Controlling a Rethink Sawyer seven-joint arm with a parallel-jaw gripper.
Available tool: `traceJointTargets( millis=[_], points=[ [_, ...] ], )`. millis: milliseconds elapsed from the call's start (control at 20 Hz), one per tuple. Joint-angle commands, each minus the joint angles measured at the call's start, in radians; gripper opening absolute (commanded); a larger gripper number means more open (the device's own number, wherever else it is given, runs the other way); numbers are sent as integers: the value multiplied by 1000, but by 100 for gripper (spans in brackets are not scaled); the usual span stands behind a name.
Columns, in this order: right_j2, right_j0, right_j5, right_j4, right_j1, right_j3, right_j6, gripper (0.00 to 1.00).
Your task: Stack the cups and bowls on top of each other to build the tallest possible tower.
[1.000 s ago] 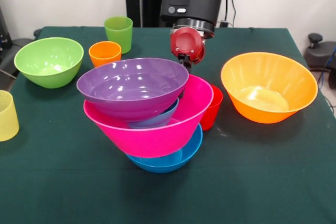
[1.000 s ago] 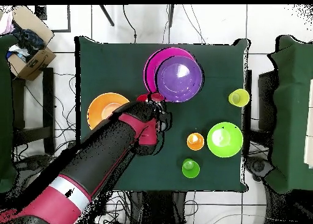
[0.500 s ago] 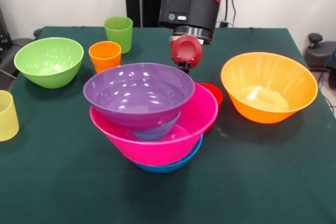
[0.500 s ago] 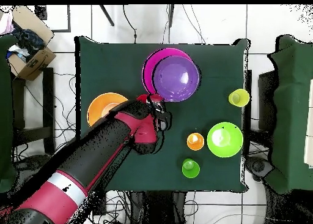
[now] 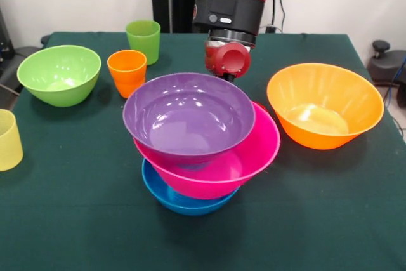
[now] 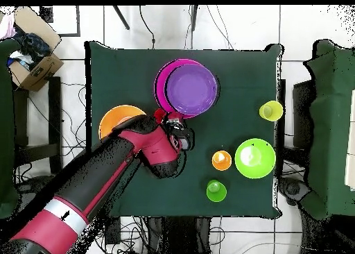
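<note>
The tower (image 5: pixel 200 150) stands mid-table: a glossy purple plastic bowl (image 5: pixel 189 115) sits tilted in a glossy pink plastic bowl (image 5: pixel 244 160), which is held over a large blue plastic bowl (image 5: pixel 177 198). The pink and purple bowls lean out past the blue one, so the pile looks unsettled.

Taking the tower as the landmark, the red and black arm's gripper (image 5: pixel 227 60) hangs just behind its far rim in the front view; it is clenched on the pink bowl's rim, though the purple bowl hides its tip. The pink bowl is carried, with the purple one in it.

To the tower's right in that view sits the wide orange plastic bowl (image 5: pixel 325 103), well apart. To its left and farther back stand the small orange plastic tumbler (image 5: pixel 127 71), the green plastic tumbler (image 5: pixel 143 39) and the lime green plastic bowl (image 5: pixel 59 73). The pale yellow plastic tumbler (image 5: pixel 7 139) is at the table's left edge.

The step in hand looks like lowering the pink bowl onto the blue one. The next move probably calls for settling the tower, then fetching another piece; the red tumbler is the nearest loose one.
</note>
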Motion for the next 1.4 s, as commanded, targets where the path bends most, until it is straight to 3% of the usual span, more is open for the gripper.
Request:
traceJointTargets(
  millis=[50,250,550,1200,1400],
  points=[
    [103,33,108,-147,21,-84,364,0],
    [66,54,78,-197,51,-98,506,0],
    [30,66,57,-204,82,-121,571,0],
    [65,34,37,-138,31,-126,472,0],
    [99,11,26,-95,0,-120,386,0]
  ],
)
